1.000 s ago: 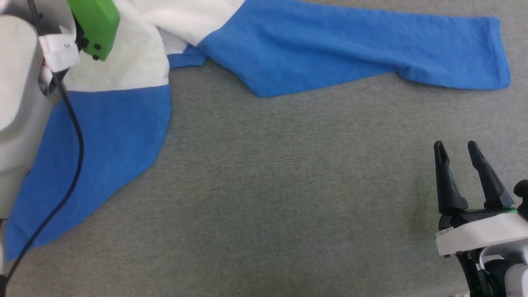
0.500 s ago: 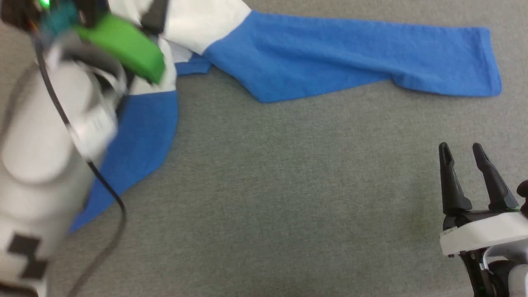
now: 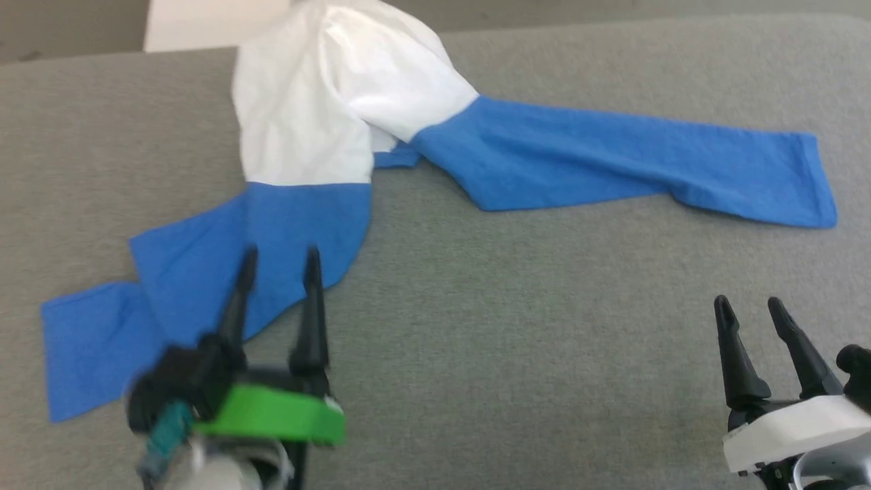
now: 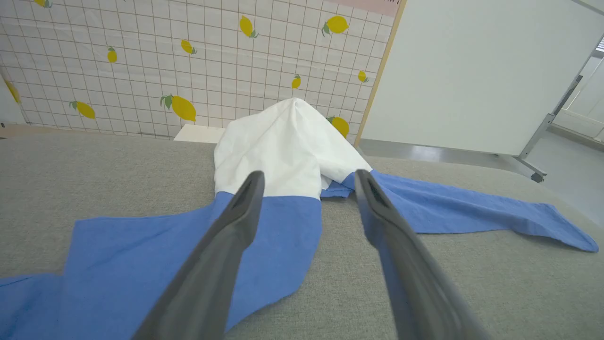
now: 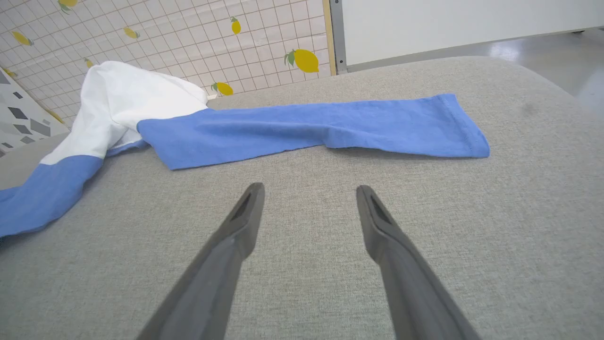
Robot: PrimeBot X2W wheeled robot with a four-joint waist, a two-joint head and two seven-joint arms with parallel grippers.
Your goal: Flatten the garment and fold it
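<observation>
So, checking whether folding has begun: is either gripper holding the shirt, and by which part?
Nothing is held. The left gripper stands open over the near blue sleeve of the garment; the right gripper stands open over bare grey surface, apart from it.

The left tool (image 3: 282,253) sits at the lower left of the head view. Its two long dark fingers (image 4: 236,226) point up that view, spread wide, with nothing gripped between them. Behind the fingers a dark base joins a bright green wrist band (image 3: 272,418), and below it a pale forearm (image 3: 218,476) shows at the bottom edge, blurred. The right tool (image 3: 748,303) sits at the lower right, well apart from the left one. Its fingers (image 5: 387,241) are likewise parted and empty, leaning slightly to the left. Its dark base meets a white wrist housing (image 3: 789,425). In each wrist view the two fingers reach forward, tips well clear of each other.
</observation>
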